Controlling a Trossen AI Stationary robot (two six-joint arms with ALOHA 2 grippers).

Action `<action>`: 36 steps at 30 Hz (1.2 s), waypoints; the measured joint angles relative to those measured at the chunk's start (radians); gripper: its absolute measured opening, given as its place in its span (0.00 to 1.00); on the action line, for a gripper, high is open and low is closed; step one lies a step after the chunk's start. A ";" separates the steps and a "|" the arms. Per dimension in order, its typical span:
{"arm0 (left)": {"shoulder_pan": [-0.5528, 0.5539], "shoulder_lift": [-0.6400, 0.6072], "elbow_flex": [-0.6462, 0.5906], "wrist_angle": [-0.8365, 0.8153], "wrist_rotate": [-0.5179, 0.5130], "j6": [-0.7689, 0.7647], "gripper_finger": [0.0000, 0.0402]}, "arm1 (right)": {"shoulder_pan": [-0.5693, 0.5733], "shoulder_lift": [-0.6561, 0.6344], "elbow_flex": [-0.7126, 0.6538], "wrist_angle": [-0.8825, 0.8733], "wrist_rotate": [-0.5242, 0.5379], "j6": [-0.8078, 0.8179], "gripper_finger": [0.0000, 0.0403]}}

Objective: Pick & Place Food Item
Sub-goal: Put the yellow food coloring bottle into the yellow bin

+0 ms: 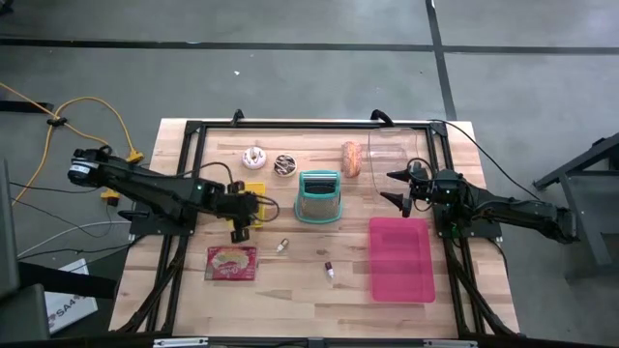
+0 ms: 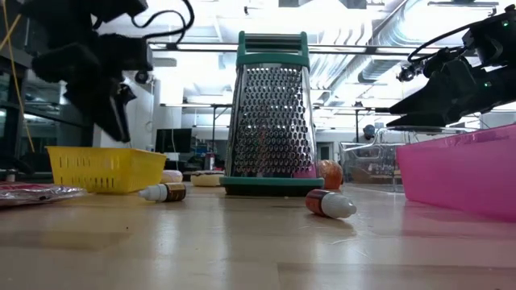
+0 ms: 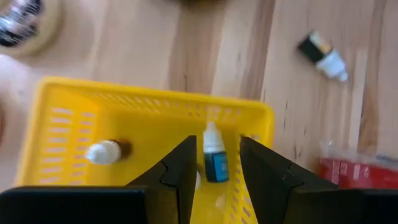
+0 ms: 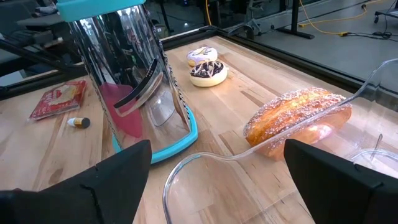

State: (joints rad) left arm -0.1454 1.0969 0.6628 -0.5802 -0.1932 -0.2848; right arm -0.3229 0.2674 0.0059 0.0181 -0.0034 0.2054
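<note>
Two small bottles lie in the yellow basket [image 3: 74,124], with more items waiting on the table.

Over the basket hangs the left gripper [image 3: 214,171], its fingers parted around a blue-labelled dropper bottle [image 3: 214,155] that rests on the basket floor, apparently let go; a white-capped bottle [image 3: 107,151] lies beside it. Two more small bottles [image 1: 283,246] [image 1: 330,274] lie loose on the wood, so I'd judge the job partway done. By the grater [image 1: 319,196] waits the right gripper [image 1: 395,186], spread wide and empty.
</note>
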 joint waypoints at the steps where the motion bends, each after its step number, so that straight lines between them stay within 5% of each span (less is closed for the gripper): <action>1: 0.009 -0.015 0.000 0.005 0.000 0.000 0.29 | 0.000 0.000 0.000 0.000 0.000 0.000 0.89; 15: 0.036 -0.067 0.000 0.013 0.001 -0.036 0.29 | 0.000 0.000 0.000 0.000 0.000 0.000 0.89; 23: -0.031 -0.061 0.025 0.013 -0.007 -0.223 0.29 | 0.000 0.000 0.000 0.000 0.000 0.000 0.89; 36: -0.187 0.202 0.311 -0.203 -0.072 -0.508 0.27 | 0.000 0.000 0.000 0.000 0.000 0.000 0.89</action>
State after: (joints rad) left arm -0.3319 1.2988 0.9742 -0.7833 -0.2649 -0.7928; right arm -0.3229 0.2674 0.0059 0.0178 -0.0036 0.2054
